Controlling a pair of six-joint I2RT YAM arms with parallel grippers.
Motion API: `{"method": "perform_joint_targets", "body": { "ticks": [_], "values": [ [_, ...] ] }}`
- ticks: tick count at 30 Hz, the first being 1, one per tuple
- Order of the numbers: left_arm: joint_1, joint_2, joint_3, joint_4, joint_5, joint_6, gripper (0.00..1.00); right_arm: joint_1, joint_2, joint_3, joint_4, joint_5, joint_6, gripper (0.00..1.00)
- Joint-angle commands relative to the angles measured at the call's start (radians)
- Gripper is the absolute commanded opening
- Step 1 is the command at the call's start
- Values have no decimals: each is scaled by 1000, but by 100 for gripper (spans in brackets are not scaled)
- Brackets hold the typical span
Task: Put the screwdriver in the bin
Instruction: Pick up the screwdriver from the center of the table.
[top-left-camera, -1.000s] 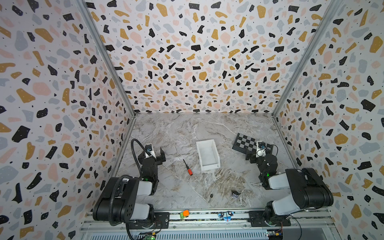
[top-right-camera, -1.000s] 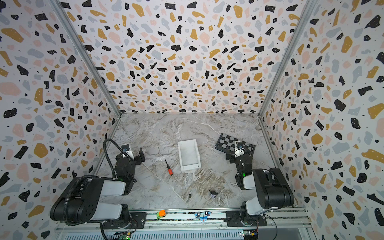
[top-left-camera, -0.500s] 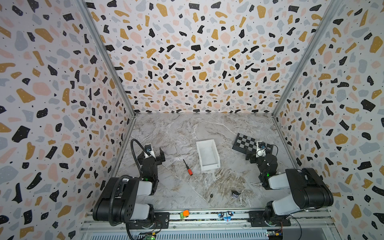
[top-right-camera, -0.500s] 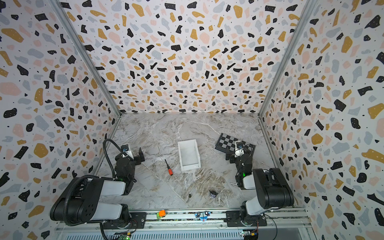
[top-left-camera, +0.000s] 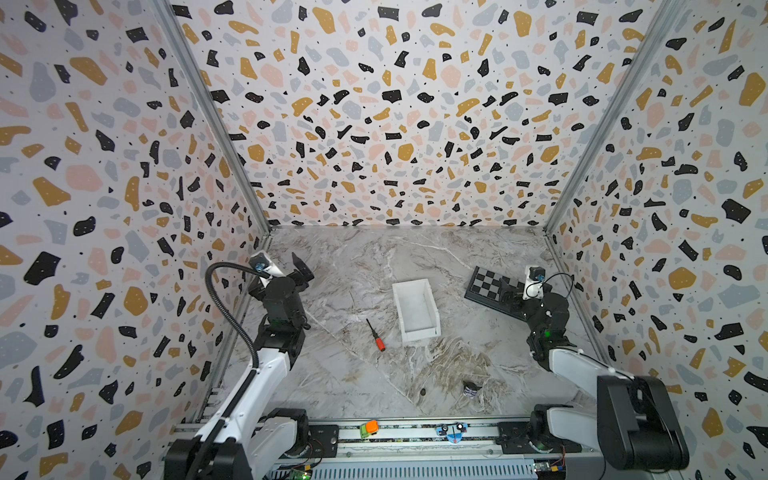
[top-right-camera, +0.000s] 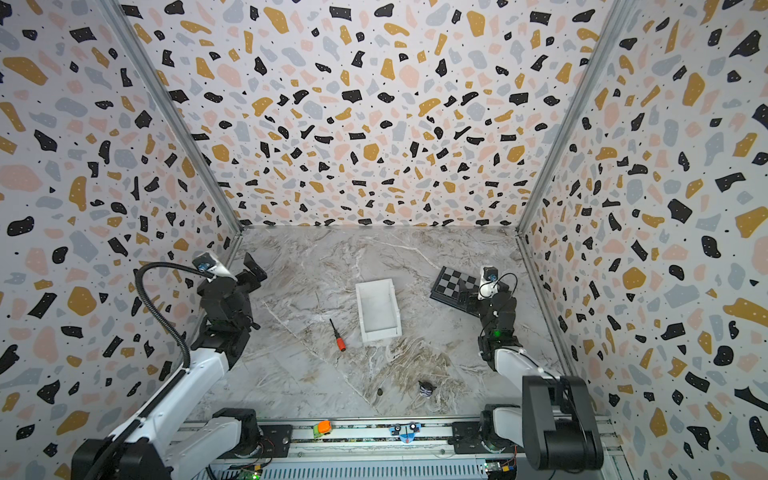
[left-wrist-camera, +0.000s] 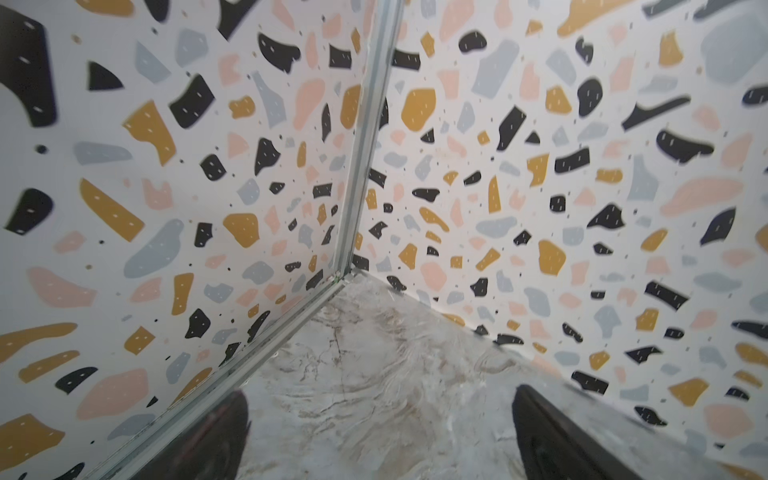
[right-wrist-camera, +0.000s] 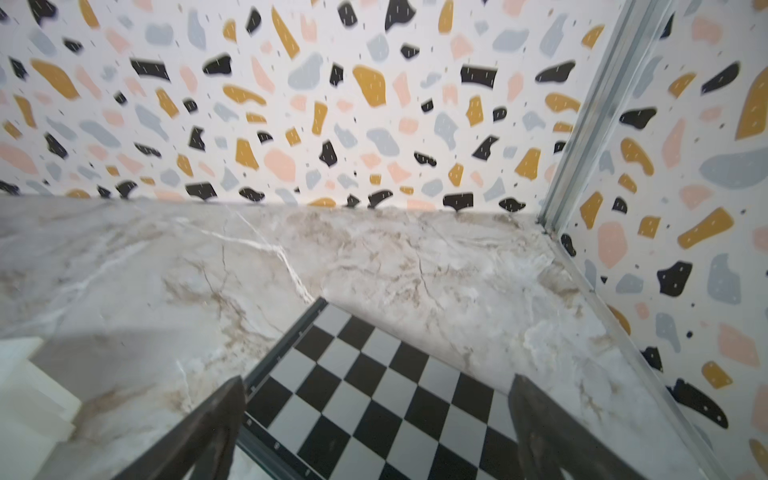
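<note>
Marble tabletop (top-left-camera: 374, 257): white bin (top-left-camera: 420, 333) between left claw (top-left-camera: 291, 272) and right claw (top-left-camera: 509, 291); screwdriver (top-left-camera: 376, 336) beside it, on the left claw's side; checkered board (top-left-camera: 486, 284) beneath the right claw; 2 small dark objects (top-left-camera: 470, 389) well apart from both.

White bin (top-left-camera: 415, 308), red-handled screwdriver (top-left-camera: 375, 335) — black-grey checkered board (top-left-camera: 488, 286).

No legible text, label, brand, number or sign anywhere. Nothing readable on the bin (top-left-camera: 419, 335), the screwdriver (top-left-camera: 375, 335) or the checkered board (top-left-camera: 487, 284); toy car (top-left-camera: 369, 428) at near edge too small to tell.
</note>
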Motion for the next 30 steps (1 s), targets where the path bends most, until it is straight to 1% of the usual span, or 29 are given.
{"method": "perform_joint_targets", "body": {
  "ticks": [1,3,4,6,7,9,11,12,14,16,18,21,24,26,30],
  "values": [
    [-8,-55,58,-259,5,-120,100,5,-115,76,-225,-19,82,99],
    [-10,-51,128,-417,27,-193,100,11,-140,151,-339,-9,164,99],
    [-13,-38,158,-496,29,-242,100,20,-137,187,-389,-17,180,99],
    [-39,-25,181,-618,37,-354,100,73,-117,272,-480,-17,163,99],
    [-65,-25,177,-641,34,-393,100,112,-108,304,-509,14,145,99],
    [-149,-22,167,-670,2,-472,100,232,-83,364,-556,162,100,99],
    [-241,-13,171,-713,-59,-555,100,339,-55,404,-578,317,81,99],
    [-286,-2,179,-745,-97,-596,100,372,-36,435,-601,347,80,99],
    [-360,27,197,-825,-143,-701,100,393,-1,482,-653,326,104,99],
    [-412,63,197,-855,-132,-765,100,397,22,508,-679,279,137,99],
    [-474,93,167,-801,-101,-773,100,405,30,512,-684,229,139,99],
    [-537,148,130,-757,-29,-795,100,418,27,504,-691,197,139,99],
    [-592,201,116,-754,26,-815,100,417,20,499,-727,162,132,99],
    [-636,238,126,-777,36,-836,100,409,14,497,-755,135,129,99],
    [-711,318,185,-855,13,-880,100,362,2,486,-784,41,152,99]
  ]
}}
